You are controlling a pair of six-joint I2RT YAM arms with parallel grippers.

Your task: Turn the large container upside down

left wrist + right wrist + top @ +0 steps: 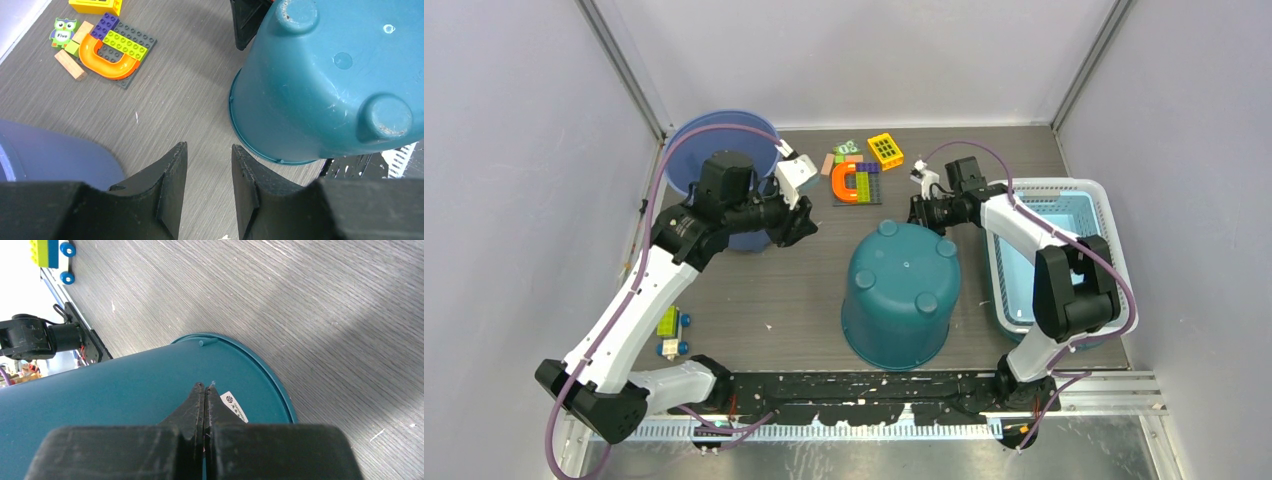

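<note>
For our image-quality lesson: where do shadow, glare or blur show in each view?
Top external: even light, teal container sharp. Left wrist: the near blue bowl looks soft. Right wrist: broad shadow bands cross the table; top-left corner washed out.

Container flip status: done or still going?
Looks done: the teal container stands rim-down on the table, feet up. In hand: nothing; the left hand is open and empty beside it, the right hand shut near its wall. Left: probably just backing both hands away.
</note>
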